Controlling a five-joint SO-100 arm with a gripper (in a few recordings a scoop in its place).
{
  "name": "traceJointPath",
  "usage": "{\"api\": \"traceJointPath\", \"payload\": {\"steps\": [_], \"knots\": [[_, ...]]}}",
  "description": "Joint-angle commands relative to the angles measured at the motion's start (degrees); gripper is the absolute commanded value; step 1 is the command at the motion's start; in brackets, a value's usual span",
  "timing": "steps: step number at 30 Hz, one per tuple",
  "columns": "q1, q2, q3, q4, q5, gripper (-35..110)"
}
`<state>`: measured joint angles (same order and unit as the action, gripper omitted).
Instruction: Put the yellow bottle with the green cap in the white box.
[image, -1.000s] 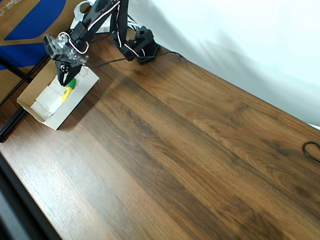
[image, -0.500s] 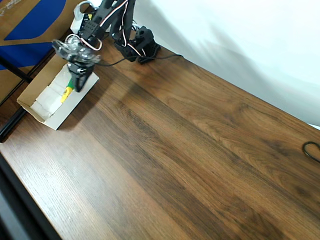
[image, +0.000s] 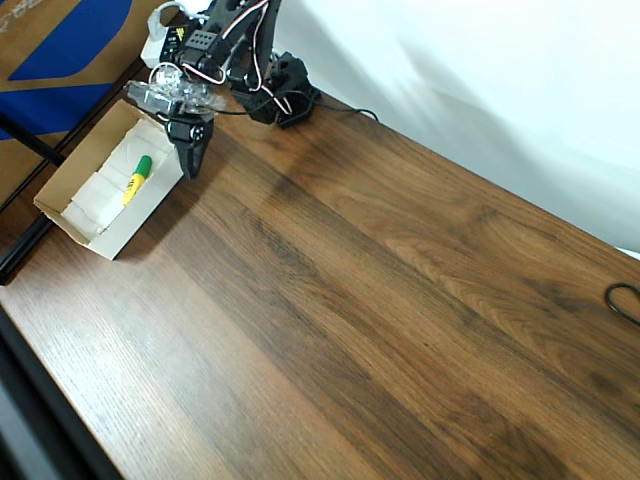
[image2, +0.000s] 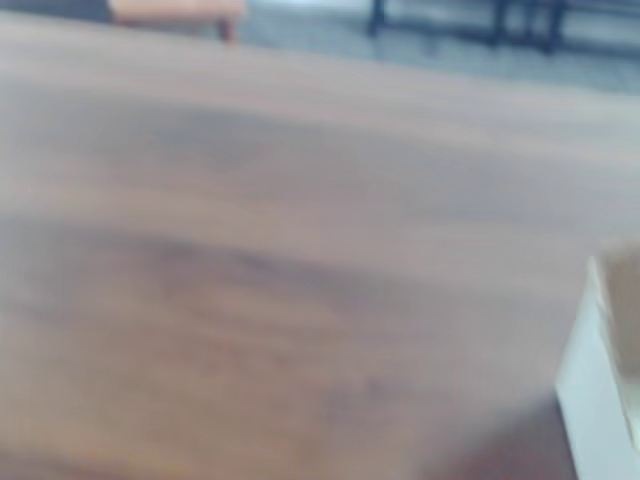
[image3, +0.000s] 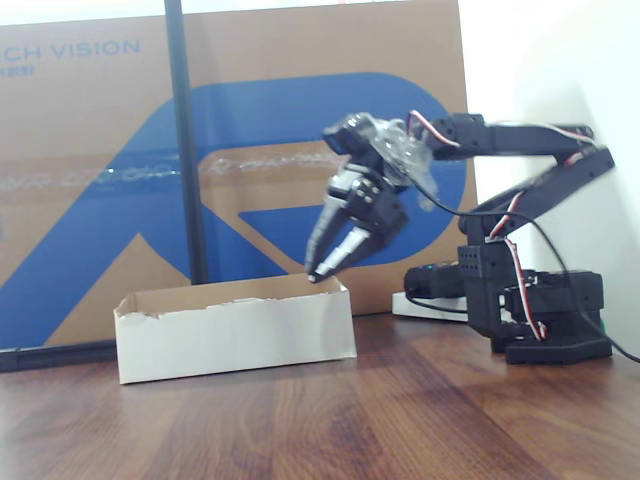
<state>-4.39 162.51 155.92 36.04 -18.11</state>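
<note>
Already, in the overhead view, the yellow bottle with the green cap (image: 136, 177) is lying inside the white box (image: 70, 222), cap pointing toward the far end, body lengthwise along the box floor beside some white padding. The gripper (image: 191, 160) is hanging just past the box's right wall, over bare wood, tips pointing down and apart from the bottle. It is carrying nothing. From above the fingers are reading as nearly together, though the angle is making this hard to judge. The table (image: 400, 320) is showing wood grain, with a dark cable loop (image: 624, 300) lying at the far right edge.

Wrist view: heavily blurred. Brown table surface (image2: 250, 250) is filling most of it, and a white box wall (image2: 600, 390) is showing at the lower right. No fingers are readable.

Fixed view: the gripper (image3: 322, 262) is hovering above the right end of the white box (image3: 235, 330), clear of the rim. The fingers (image3: 352, 240) are tapering to almost a single point, so I am reading them as pressed together or very nearly, gripping nothing. The brown-and-blue cardboard sheet (image3: 100, 180) is standing behind.

Judgement: placement looks done; the step in hand is the retreat. Next move calls only for lifting clear without nudging the box wall.
</note>
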Motion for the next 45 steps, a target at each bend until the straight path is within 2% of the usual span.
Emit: {"api": "traceJointPath", "payload": {"steps": [1,16,34,45], "knots": [[-1.85,7.73,0.7,2.99,-0.35,0],[-5.01,41.75,12.3,20.04,-1.41,0],[-4.92,41.57,23.29,26.19,0.53,1],[-11.51,41.48,23.82,40.08,5.19,6]]}}
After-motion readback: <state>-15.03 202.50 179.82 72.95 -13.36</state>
